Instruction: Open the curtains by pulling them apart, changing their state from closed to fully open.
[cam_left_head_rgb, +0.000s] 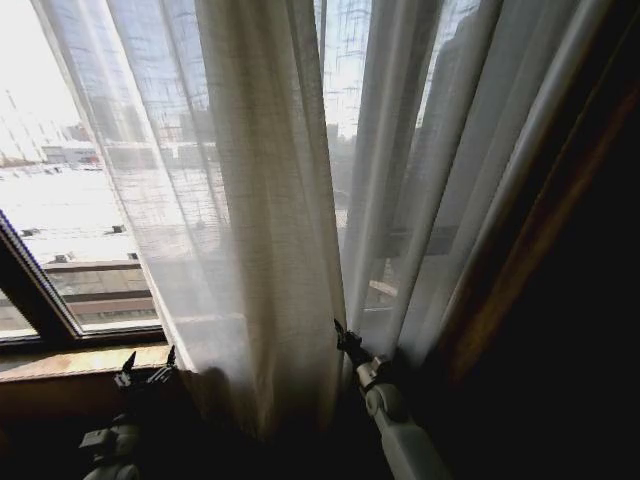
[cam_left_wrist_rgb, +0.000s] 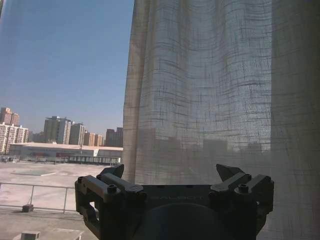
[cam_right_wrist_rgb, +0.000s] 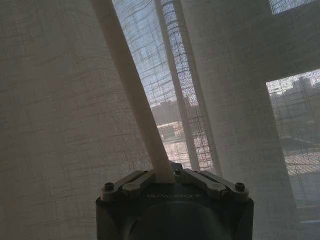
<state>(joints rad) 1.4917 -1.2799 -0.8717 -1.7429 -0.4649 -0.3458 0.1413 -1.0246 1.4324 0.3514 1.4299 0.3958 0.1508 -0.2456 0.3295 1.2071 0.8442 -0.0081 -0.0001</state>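
The right gripper (cam_left_head_rgb: 343, 338) is pressed together on a gathered fold of the right panel of the curtains (cam_left_head_rgb: 420, 200), low down and well to the right of its inner edge, and in the right wrist view that fold (cam_right_wrist_rgb: 135, 95) runs up taut from between the closed fingers. The left gripper (cam_left_head_rgb: 146, 364) stands spread and holds nothing — it sits low by the wooden sill (cam_left_head_rgb: 70, 360), just beside the inner edge of the right panel (cam_left_head_rgb: 260, 230). Judging by this, the task is only partly done: bare window (cam_left_head_rgb: 60, 200) shows at far left, yet the right panel still hangs across the middle and is not yet fully drawn aside.
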